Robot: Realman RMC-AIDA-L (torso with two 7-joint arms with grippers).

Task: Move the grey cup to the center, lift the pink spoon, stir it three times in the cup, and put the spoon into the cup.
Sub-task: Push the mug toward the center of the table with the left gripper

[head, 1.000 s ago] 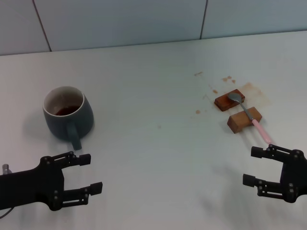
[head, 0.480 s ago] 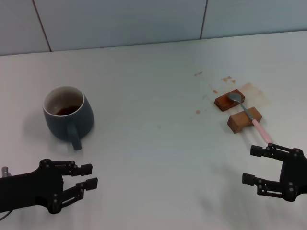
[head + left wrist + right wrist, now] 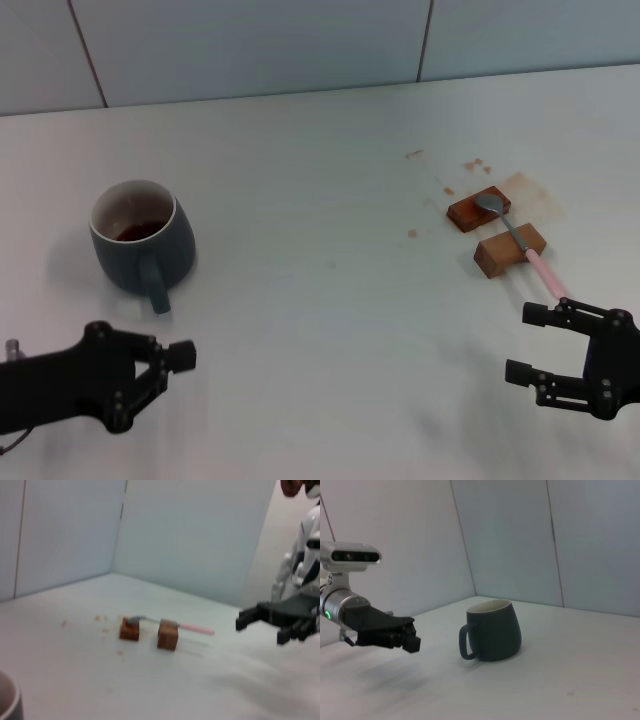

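Note:
The grey cup point(image 3: 140, 240) stands upright at the left of the white table, its handle towards me and brown liquid inside; it also shows in the right wrist view point(image 3: 492, 630). The pink spoon point(image 3: 545, 272) lies at the right across two brown blocks, its metal bowl on the far one; it also shows in the left wrist view point(image 3: 195, 629). My left gripper point(image 3: 170, 362) is nearly closed, just in front of the cup's handle and apart from it. My right gripper point(image 3: 522, 345) is open, just in front of the spoon's handle tip.
The two brown blocks point(image 3: 478, 208) point(image 3: 510, 250) sit among brown stains point(image 3: 530, 190) on the table at the right. A tiled wall point(image 3: 300, 40) runs along the table's far edge.
My left gripper has nearly closed. The right gripper, cup and spoon have not moved.

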